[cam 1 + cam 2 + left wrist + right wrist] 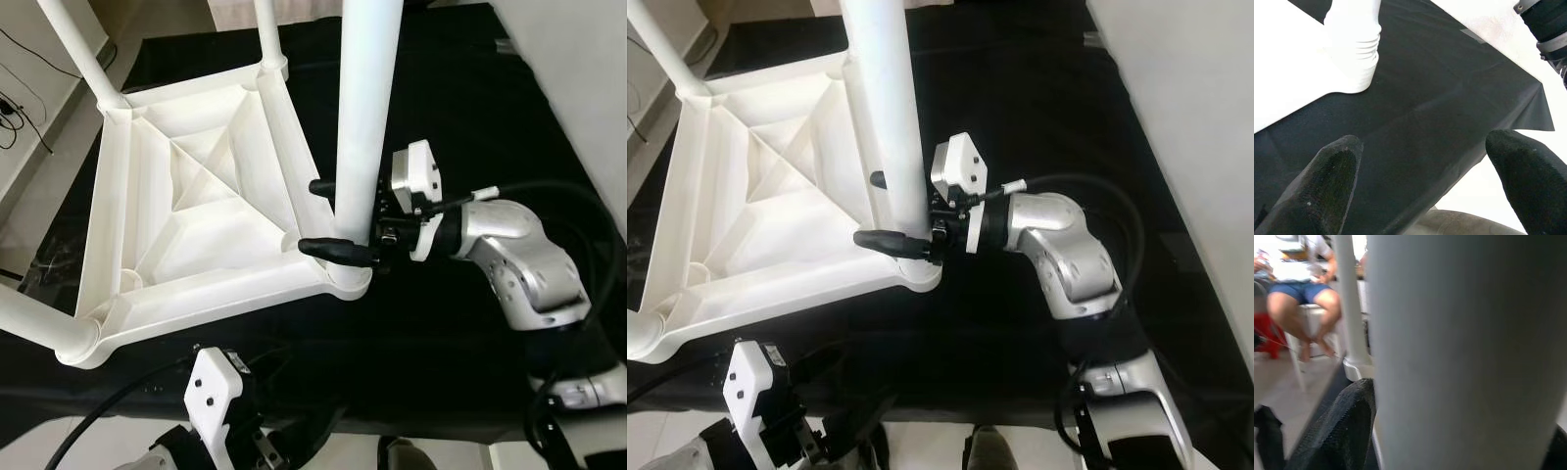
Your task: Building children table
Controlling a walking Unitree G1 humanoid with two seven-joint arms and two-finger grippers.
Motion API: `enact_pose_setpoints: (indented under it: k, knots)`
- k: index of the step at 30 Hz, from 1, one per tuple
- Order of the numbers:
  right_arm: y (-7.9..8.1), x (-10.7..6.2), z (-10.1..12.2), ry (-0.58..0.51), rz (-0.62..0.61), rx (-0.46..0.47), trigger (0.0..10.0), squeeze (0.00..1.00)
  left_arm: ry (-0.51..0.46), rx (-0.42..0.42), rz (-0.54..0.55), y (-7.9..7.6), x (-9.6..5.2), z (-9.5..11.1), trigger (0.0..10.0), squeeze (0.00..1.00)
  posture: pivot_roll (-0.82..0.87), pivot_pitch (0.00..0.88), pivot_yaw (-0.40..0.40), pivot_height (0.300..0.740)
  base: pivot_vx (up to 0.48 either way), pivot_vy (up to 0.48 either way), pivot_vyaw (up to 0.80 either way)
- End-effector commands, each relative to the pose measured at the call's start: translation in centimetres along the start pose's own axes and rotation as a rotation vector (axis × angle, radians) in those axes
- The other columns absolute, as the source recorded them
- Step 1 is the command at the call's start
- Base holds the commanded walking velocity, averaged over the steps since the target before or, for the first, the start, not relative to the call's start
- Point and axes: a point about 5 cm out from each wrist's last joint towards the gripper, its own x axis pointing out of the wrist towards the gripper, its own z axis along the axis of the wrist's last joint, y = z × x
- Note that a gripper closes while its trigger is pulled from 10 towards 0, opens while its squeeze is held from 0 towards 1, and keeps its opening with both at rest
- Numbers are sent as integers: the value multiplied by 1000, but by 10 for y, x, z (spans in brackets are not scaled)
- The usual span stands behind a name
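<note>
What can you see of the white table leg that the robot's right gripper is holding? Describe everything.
The table leg is a smooth, white, plastic-looking tube standing upright in the near right corner socket of the upturned white tabletop, which lies on a black cloth. The right gripper clasps it just above the socket, one black finger on each side. Its top runs out of view.

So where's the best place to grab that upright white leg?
Low on the round shaft of the white leg, just above its socket in the upturned table top, coming in sideways from the robot's right. The right pincer straddles it there, one finger each side.
</note>
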Motion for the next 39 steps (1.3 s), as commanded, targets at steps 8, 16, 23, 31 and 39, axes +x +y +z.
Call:
enact_pose_setpoints:
  k: [8,16,23,31,39]
  knots:
    - [3,4,-4,-33,91,27,0,0,1,-10,6,-2,-1,-1,10000,0,54,277,39,740,0,0,0]
    - [36,14,-30,55,-163,97,0,0,3,-9,3,-5,-2,-1,10000,0,47,292,23,740,0,0,0]
    - [88,2,-73,360,-776,142,0,0,2,-9,12,-4,-4,1,10000,0,39,315,52,740,0,0,0]
    - [63,8,-66,284,-872,145,0,0,9,-8,-4,-3,-3,-1,10000,0,36,293,55,740,0,0,0]
    - [66,20,-56,233,-912,183,10000,0,5,-6,2,-3,-3,-1,10000,0,37,288,53,740,0,0,0]
